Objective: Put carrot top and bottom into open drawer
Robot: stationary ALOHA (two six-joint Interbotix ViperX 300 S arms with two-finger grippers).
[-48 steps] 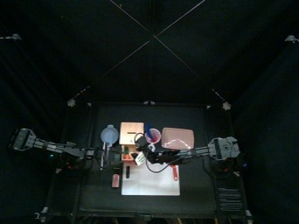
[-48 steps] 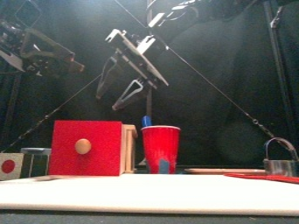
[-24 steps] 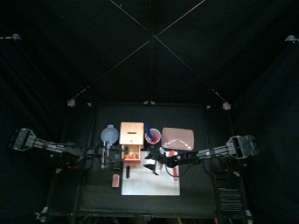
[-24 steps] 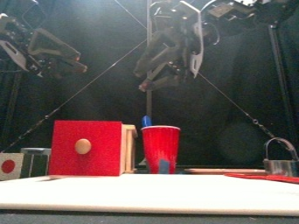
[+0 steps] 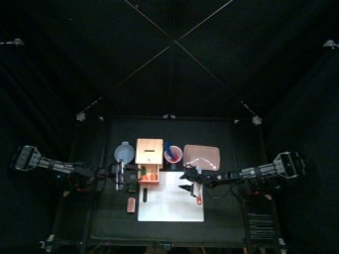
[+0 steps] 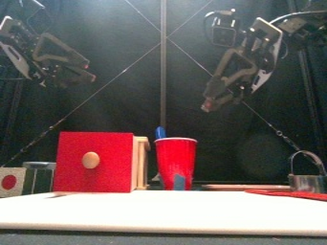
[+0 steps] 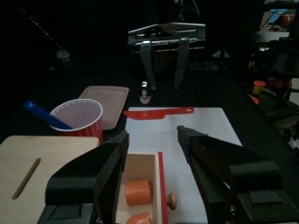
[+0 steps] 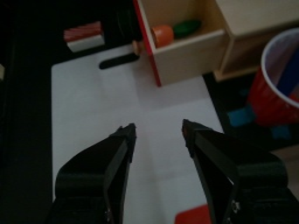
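Both orange carrot pieces (image 7: 138, 191) lie in the drawer (image 7: 142, 166) (apparently done). The right gripper (image 8: 158, 140), jaws wide and empty, should clear the drawer without clipping it; the left gripper (image 7: 158, 153) looks open, empty.

Both arms are black, built of jointed segments with cables along them. The right gripper (image 6: 238, 78) carries two long flat black jaws; the left gripper's (image 7: 160, 179) jaws look broad, matte and black.
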